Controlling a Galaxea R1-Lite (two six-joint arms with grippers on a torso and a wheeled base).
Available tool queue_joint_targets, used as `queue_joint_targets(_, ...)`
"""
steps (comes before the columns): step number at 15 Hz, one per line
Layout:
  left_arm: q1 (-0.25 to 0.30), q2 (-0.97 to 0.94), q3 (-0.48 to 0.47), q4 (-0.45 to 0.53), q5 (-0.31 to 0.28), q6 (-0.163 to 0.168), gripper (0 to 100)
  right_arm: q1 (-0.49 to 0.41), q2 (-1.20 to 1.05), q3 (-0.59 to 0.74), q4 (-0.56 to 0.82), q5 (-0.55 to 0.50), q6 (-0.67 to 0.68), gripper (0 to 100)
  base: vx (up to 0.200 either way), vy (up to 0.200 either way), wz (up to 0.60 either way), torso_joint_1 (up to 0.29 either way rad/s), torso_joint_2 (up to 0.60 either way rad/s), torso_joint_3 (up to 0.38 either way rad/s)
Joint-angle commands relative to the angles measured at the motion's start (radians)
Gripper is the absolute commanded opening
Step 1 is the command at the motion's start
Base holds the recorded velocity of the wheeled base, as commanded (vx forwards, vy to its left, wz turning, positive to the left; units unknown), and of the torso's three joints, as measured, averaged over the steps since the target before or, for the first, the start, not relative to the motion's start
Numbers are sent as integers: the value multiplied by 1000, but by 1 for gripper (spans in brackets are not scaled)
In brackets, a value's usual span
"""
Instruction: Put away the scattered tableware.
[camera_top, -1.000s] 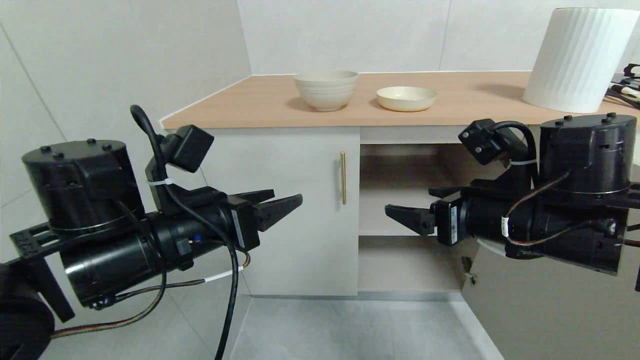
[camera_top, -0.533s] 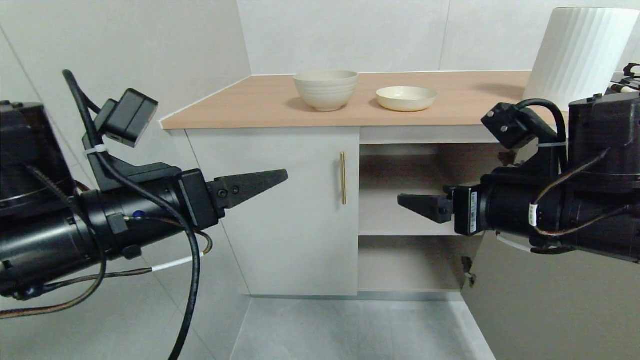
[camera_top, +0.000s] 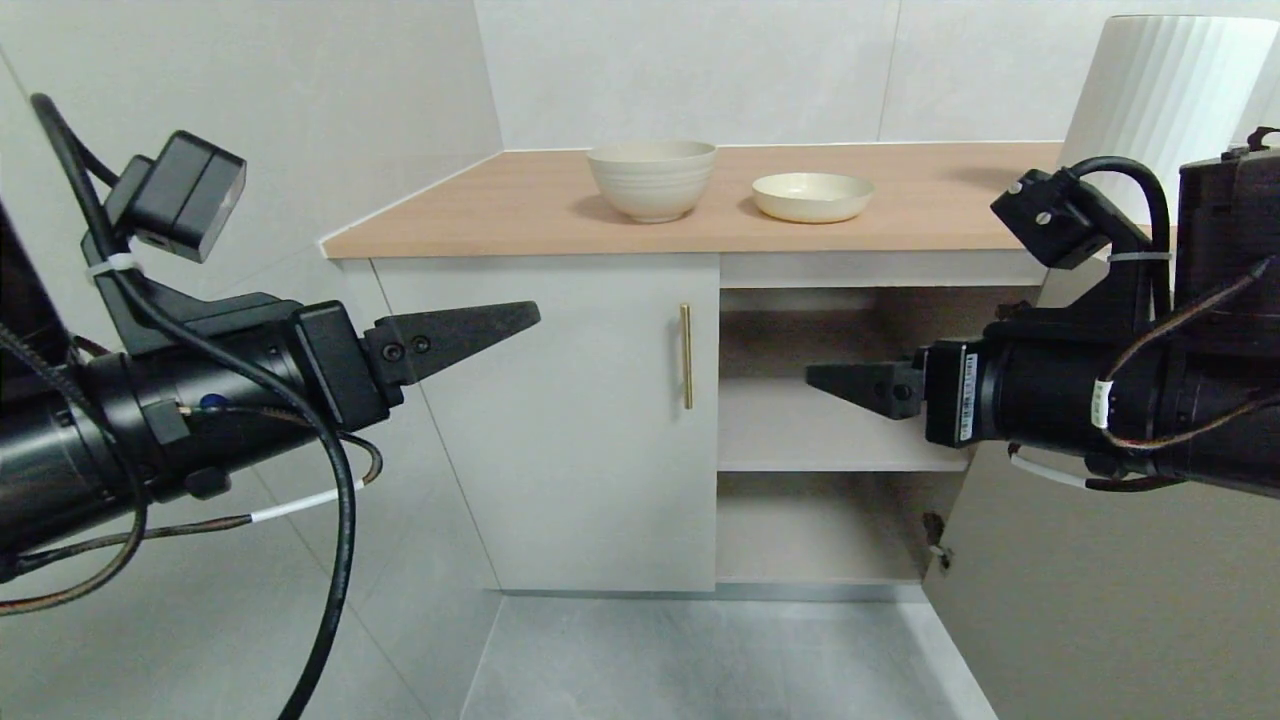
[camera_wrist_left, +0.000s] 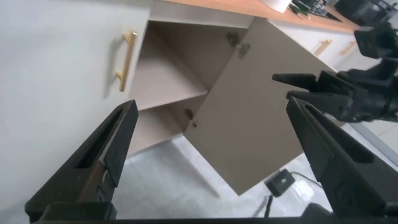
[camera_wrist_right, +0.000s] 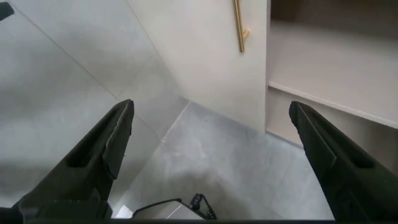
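A bowl (camera_top: 652, 180) and a dish (camera_top: 812, 196) are set near each other, not touching, on the counter (camera_top: 500, 215). Below the counter, the right door (camera_top: 1100, 600) is swung open, and a shelf (camera_top: 800, 430) is exposed. The left gripper (camera_top: 500, 325) and the right gripper (camera_top: 825, 380) are held before the counter's front, each spread wide.

cream ribbed bowl (camera_top: 652, 179) | upright on counter | shallow cream dish (camera_top: 812, 196) just beside (not touching)
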Motion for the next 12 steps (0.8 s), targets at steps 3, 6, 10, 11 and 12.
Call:
queue_joint_targets(3, 6, -8, -3, 3, -1, 3, 100, 0, -25, -6, 36, 2, -1, 100, 200, 0, 0, 1, 2, 1)
queue_joint_targets(6, 6, -3, -2, 3, -1, 3, 100, 0, -33, -14, 58, 3, 0, 100, 200, 0, 0, 9, -1, 2)
queue_joint_targets(10, 6, -3, 1, 3, -1, 3, 100, 2, -51, -17, 85, 3, 2, 100, 200, 0, 0, 0, 1, 4)
queue_joint_targets(11, 6, -3, 1, 3, -1, 3, 100, 2, -51, -17, 85, 3, 2, 100, 200, 0, 0, 2, 2, 2)
queue_joint_targets(12, 6, -3, 1, 3, -1, 5, 100, 4, -60, -17, 87, 3, 11, 100, 200, 0, 0, 7, -2, 2)
